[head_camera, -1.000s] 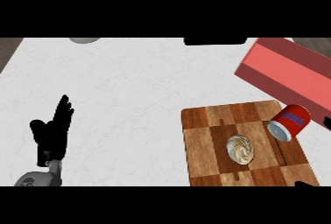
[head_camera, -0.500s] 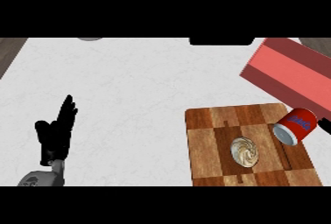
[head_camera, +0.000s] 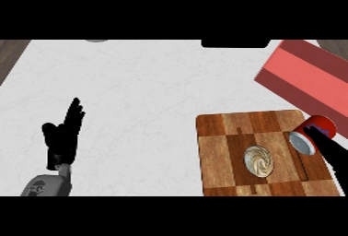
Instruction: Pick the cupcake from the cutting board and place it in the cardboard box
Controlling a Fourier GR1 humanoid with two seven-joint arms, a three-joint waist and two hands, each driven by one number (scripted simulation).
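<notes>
One view only, from the robot's head, looking steeply down on a pale counter [head_camera: 156,92]. A wooden cutting board [head_camera: 224,138] lies at about four o'clock. On it, right of centre, sits the cupcake [head_camera: 259,161], seen from above as a pale swirled oval. A red can [head_camera: 310,134] lies tipped at the board's right edge. A reddish cardboard box [head_camera: 306,78] stands at two o'clock, just beyond the board's far corner.

The right hand [head_camera: 334,154] enters at four o'clock as a dark shape beside the can; whether its fingers are spread or curled cannot be told. The cupcake lies just to its nine o'clock, so this hand looks far nearer. The left hand [head_camera: 62,138] rests at eight o'clock, fingers straight and upward, holding nothing, well apart from the board.
</notes>
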